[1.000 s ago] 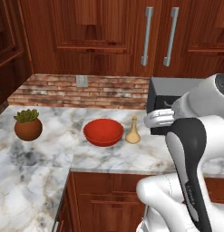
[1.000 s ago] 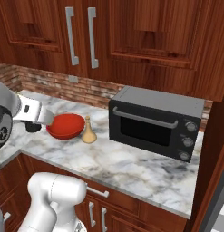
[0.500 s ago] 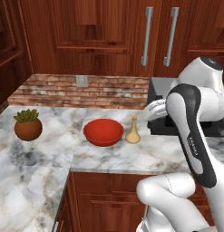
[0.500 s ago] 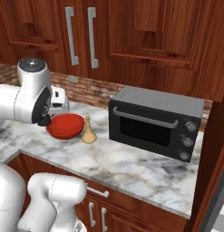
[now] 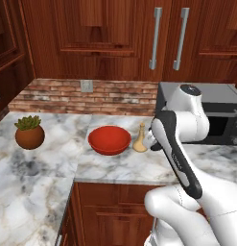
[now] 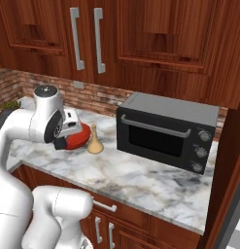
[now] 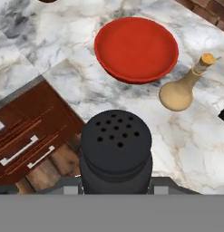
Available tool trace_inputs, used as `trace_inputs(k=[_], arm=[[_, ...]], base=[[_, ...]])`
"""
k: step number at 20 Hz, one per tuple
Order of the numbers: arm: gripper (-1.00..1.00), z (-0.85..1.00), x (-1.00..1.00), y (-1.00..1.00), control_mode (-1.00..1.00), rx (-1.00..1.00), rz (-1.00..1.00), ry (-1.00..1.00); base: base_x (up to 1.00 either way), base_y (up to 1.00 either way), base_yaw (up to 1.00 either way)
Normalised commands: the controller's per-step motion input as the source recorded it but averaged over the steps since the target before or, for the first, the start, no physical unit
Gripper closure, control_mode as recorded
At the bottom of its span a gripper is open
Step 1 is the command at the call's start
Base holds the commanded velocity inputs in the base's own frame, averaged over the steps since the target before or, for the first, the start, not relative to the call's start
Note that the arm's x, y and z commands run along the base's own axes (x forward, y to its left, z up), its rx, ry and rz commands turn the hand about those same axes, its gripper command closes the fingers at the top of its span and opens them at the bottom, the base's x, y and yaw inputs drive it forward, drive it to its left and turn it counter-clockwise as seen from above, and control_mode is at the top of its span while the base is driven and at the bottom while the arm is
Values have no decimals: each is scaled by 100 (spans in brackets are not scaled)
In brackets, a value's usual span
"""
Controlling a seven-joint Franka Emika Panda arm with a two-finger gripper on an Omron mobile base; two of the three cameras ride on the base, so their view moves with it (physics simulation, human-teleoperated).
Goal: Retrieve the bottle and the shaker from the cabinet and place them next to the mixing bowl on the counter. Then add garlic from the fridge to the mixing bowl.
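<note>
Shaker [image 7: 115,149] clamped in tool [image 7: 115,183], above counter [image 7: 63,86] edge, near bowl [image 7: 136,47]

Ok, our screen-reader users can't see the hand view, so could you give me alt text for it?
A black shaker with a perforated top fills the foreground, held in the claw above the edge of a white marble counter. Beyond it on the counter sit a red mixing bowl and, beside it, an upright tan bottle.
</note>
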Motion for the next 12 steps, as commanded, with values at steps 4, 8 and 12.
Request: trace_inputs(k=[4, 8, 12], arm=[[100, -75, 44, -19, -100, -10, 8, 0], [100, -52, 39, -33, -100, -3, 8, 0], [100, -37, 38, -38, -100, 0, 9, -8]], base=[[0, 0, 0], [0, 0, 0], [0, 0, 0]])
